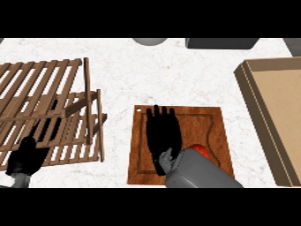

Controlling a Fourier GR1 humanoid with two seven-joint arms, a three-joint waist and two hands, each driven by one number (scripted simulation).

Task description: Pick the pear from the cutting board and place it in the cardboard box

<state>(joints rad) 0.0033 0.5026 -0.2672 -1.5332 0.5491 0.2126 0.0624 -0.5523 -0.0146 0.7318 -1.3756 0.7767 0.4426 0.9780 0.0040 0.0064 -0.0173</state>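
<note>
A brown wooden cutting board [211, 121] lies at the middle of the counter. My right hand [162, 134] hovers flat over its left half, open, fingers straight and pointing to the far side. A small red fruit, which I take for the pear [201, 150], shows just right of my wrist, largely hidden by the grey forearm; the hand is beside it, not round it. The cardboard box [260, 95] stands open at the right edge of the counter. My left hand [28, 156] rests open at the lower left, over a wooden rack.
A slatted wooden dish rack [42, 92] fills the left side of the counter. A grey round object [150, 41] and a dark grey block [221, 43] sit at the far edge. White marble counter [166, 75] lies between board and box.
</note>
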